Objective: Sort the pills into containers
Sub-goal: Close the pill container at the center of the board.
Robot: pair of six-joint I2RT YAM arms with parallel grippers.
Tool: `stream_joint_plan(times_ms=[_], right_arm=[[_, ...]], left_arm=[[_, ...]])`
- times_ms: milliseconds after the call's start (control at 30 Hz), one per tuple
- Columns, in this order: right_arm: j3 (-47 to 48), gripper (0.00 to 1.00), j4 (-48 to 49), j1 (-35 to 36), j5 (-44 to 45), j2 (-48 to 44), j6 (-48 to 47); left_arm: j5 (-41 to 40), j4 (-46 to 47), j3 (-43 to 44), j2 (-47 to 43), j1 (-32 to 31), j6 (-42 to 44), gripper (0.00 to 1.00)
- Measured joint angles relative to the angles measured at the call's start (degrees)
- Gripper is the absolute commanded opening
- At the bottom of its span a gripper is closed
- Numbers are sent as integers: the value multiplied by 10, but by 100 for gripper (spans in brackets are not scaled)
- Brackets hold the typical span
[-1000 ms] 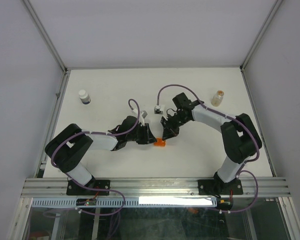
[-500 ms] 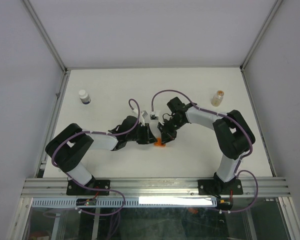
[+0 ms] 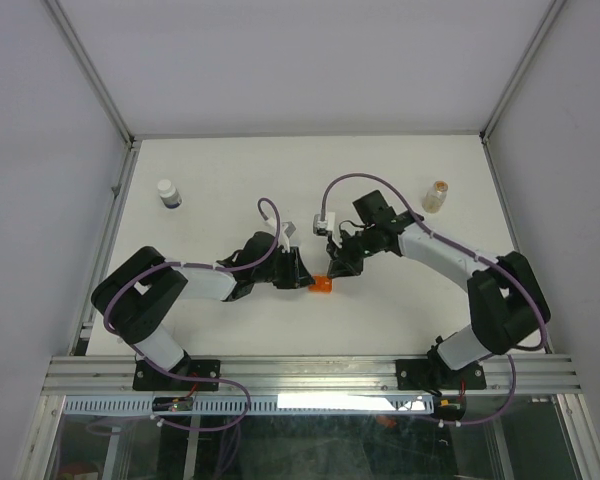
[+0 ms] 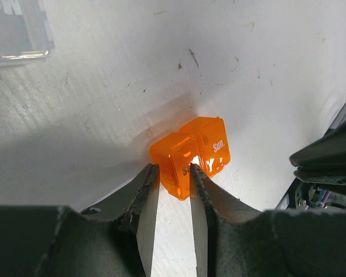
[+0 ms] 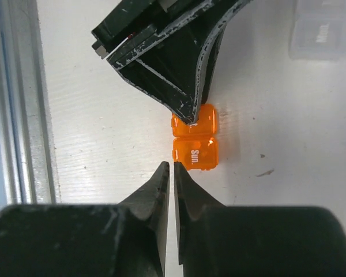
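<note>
The translucent orange plastic container (image 3: 322, 284) (image 4: 190, 156) (image 5: 195, 141), 2 joined square halves with 1 marked "Sun.", lies on the white table (image 3: 230, 170) around its middle. Your left claw (image 3: 302, 275) (image 4: 173, 173) (image 5: 191, 115) is narrowed down onto it from the left, with both fingers pressed against 1 half. Your right claw (image 3: 338, 267) (image 5: 170, 167) sits just beside the container on its far right. Its fingers are drawn almost together, leaving only a thin slit, and they grip nothing.

A clear plastic box (image 4: 17, 29) (image 5: 320, 34) lies near the container. The white bottle with a dark band (image 3: 168, 193) stands far left and the clear plastic vial (image 3: 435, 196) far right, both well apart from your claws. You have bare table between them and along the far side. White walls close the left, far and right edges, and a metal rail (image 3: 310, 372) runs along the near edge.
</note>
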Motion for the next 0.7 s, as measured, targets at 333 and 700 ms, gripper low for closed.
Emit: stream_joint_plan(times_ms=[333,700], right_arm=[[-89,8,102,48,99,-60,-37],[-88,7,141,89,186,-13,-39]], left_arm=[[4,1,-3,0,1,-4,28],[8,4,-4,0,2,-6,27]])
